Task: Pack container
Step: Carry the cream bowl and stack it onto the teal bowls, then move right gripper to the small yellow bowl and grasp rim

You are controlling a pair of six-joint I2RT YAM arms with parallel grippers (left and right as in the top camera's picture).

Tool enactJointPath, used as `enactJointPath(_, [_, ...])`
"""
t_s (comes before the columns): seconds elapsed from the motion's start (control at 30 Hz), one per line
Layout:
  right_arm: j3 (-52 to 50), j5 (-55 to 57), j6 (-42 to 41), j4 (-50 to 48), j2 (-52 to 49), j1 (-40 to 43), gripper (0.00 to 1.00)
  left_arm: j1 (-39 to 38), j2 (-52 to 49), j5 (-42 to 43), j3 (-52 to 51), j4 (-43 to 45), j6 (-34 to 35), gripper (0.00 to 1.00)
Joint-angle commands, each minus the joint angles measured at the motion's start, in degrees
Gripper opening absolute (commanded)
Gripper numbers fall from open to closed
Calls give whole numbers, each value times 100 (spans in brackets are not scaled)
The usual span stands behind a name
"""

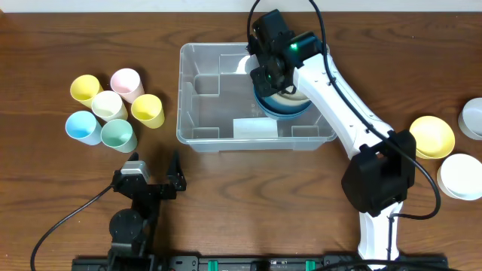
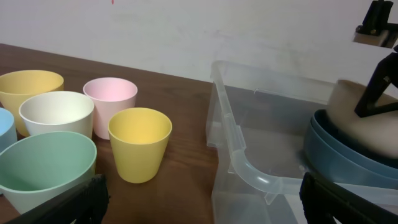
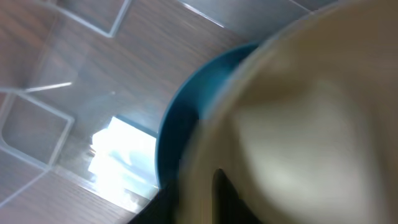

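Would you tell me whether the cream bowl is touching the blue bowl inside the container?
Touching. The left wrist view shows the cream bowl nested in the blue bowl, no gap between them.

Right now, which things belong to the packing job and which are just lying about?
In the job: container, stacked bowls inside it, right gripper over them.
Lying about, perhaps awaiting packing: six cups, yellow bowl, white bowl, pale bowl at the edge, left gripper.

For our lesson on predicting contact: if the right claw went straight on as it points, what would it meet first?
The cream bowl, stacked in the blue bowls inside the container. The right claw sits just above it; whether they touch is unclear.
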State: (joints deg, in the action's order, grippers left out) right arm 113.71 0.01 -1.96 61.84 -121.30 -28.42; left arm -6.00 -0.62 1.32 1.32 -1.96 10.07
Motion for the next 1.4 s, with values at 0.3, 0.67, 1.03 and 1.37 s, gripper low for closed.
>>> enactJointPath(0.3, [345,-243,291,195,48,-63,67,37,28,-83,-109,-214,-101,98])
enactJointPath(0.67, [2538,70,-42,2184,509,688,72,37,28,-85,-109,-214,-101,98])
enactJointPath(1.03, [2135,87,-1545,3394,542,2603,72,37,28,-85,-109,-214,-101,98])
enactJointPath(1.37, [584,-295,-1687,3064,549,4065,67,37,28,-83,-107,-214,-101,98])
